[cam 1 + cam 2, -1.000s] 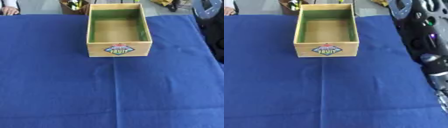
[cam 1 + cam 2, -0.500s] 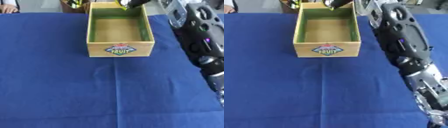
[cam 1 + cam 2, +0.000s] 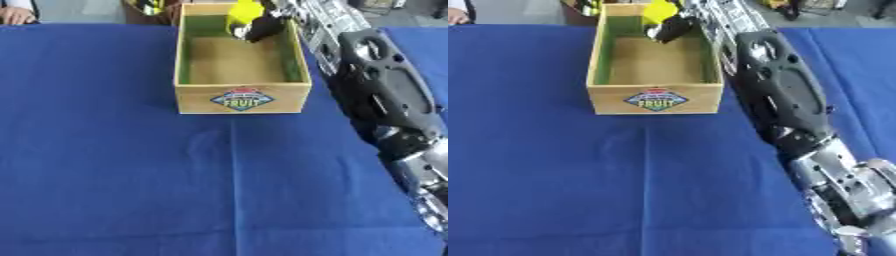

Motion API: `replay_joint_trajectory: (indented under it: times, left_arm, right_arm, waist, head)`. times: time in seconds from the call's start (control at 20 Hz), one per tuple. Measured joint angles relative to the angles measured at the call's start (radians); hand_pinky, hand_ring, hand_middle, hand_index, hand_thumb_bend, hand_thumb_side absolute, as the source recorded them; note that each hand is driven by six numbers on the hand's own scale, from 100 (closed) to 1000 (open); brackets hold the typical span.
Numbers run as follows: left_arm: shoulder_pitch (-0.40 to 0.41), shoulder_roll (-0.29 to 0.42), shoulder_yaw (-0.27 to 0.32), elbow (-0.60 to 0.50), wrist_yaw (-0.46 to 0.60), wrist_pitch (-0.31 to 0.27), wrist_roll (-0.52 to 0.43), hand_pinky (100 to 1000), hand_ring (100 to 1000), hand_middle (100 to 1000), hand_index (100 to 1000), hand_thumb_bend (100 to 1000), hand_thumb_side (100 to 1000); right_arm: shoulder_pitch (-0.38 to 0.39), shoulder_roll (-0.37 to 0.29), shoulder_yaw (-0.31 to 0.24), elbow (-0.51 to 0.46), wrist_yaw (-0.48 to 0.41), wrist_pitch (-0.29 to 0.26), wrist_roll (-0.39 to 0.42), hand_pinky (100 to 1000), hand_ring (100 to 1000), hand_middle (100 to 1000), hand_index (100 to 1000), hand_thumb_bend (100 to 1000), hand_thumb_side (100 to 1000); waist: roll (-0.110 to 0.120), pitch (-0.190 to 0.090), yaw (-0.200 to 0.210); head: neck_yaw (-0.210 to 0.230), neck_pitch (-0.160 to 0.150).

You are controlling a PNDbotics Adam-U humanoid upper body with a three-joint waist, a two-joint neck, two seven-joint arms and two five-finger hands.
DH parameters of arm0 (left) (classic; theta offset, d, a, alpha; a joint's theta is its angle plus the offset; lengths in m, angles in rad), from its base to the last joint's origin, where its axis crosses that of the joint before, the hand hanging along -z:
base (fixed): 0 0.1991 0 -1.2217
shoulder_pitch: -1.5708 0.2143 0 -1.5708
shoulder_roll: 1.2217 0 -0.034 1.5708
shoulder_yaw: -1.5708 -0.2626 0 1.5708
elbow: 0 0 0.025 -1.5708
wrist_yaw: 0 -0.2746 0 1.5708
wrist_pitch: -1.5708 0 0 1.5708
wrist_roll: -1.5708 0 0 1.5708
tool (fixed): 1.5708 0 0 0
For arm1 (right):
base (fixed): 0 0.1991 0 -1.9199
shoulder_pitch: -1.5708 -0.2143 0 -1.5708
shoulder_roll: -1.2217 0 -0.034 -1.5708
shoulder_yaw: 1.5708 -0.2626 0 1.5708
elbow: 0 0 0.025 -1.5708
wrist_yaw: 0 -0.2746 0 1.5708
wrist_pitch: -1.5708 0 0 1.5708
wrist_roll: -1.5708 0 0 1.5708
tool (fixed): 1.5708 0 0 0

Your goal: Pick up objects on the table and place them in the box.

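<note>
A wooden box (image 3: pixel 242 97) with a green lining and a "FRUIT" label stands on the blue cloth at the far middle of the table. My right arm stretches from the lower right up along the box's right side. My right hand (image 3: pixel 261 28) hangs over the far end of the box, its fingers curled round a yellow object (image 3: pixel 241 11). The object is above the box's inside, not resting on the floor of it. The box's floor shows bare brown. My left hand is out of view.
The blue tablecloth (image 3: pixel 131 175) covers the whole near table. A person's hand (image 3: pixel 15 15) rests at the far left edge. A dark container (image 3: pixel 149 7) with yellow-green things stands behind the box's far left corner.
My right arm has swung in from the right edge and reached forward; the hand with the yellow object has come over the far end of the box.
</note>
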Motion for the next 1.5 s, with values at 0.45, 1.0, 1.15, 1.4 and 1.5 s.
replay_joint_trajectory:
  times: [0.45,1.0,1.15,1.4,1.5]
  left_arm:
    - [0.001,0.0,0.0,0.0,0.0,0.0,0.0,410,538,557,707,100,1000]
    - [0.007,0.0,0.0,0.0,0.0,0.001,-0.001,411,539,558,706,100,1000]
    - [0.013,0.0,0.0,0.0,0.0,0.001,0.0,412,540,558,706,100,1000]
    - [0.019,0.0,0.003,0.0,-0.002,0.002,0.003,413,541,558,707,100,1000]
    - [0.024,0.0,0.003,0.0,-0.003,0.003,0.006,414,541,558,707,100,1000]
  right_arm:
    - [0.004,0.007,-0.005,0.007,0.006,-0.028,0.045,713,847,762,927,857,623]
    - [0.008,-0.029,-0.032,-0.102,-0.109,-0.015,0.087,698,807,715,908,822,708]
    - [0.024,-0.071,-0.046,-0.207,-0.209,0.006,0.07,687,789,687,888,807,749]
    - [0.092,-0.147,-0.072,-0.418,-0.404,0.074,0.019,666,760,634,856,711,853]
    - [0.131,-0.177,-0.084,-0.516,-0.489,0.113,-0.022,650,741,609,838,649,926]
  waist:
    - [0.004,0.0,-0.001]
    - [0.008,-0.006,-0.02]
    - [0.009,-0.012,-0.03]
    - [0.015,-0.023,-0.05]
    - [0.02,-0.029,-0.062]
  head:
    - [0.002,0.0]
    - [0.021,0.003]
    - [0.031,0.01]
    - [0.05,0.015]
    - [0.059,0.02]
